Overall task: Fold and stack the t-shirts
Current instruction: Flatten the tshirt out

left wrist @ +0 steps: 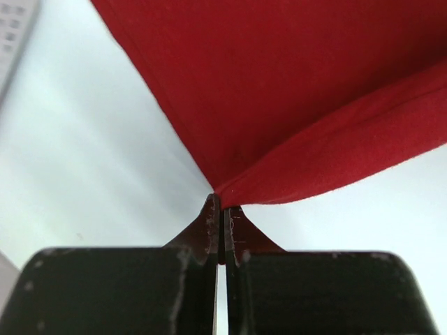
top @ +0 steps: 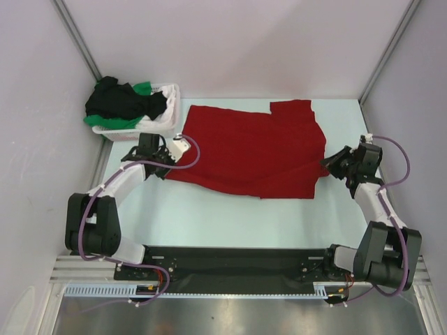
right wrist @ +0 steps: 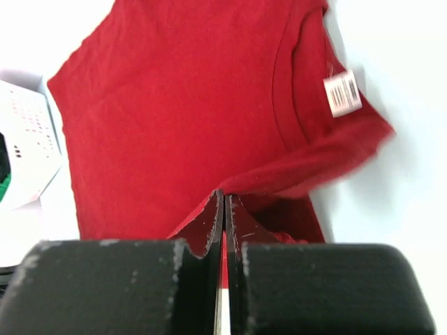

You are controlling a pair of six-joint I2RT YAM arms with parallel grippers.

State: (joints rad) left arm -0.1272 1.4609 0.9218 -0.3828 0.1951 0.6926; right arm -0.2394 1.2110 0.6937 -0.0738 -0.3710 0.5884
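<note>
Jaws of both our arms are clamped on the red shirt; it lies spread on the tabletop between them, its long axis running left to right.

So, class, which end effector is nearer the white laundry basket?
Left. The left end effector is beside the basket; the right end effector is across the red t-shirt from it.

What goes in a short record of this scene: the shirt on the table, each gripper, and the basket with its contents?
red t-shirt: lying on the table, neck label showing
left gripper: shut on the shirt's left edge
right gripper: shut on the shirt's right edge
laundry basket: white, far left, holds black cloth and green cloth
</note>
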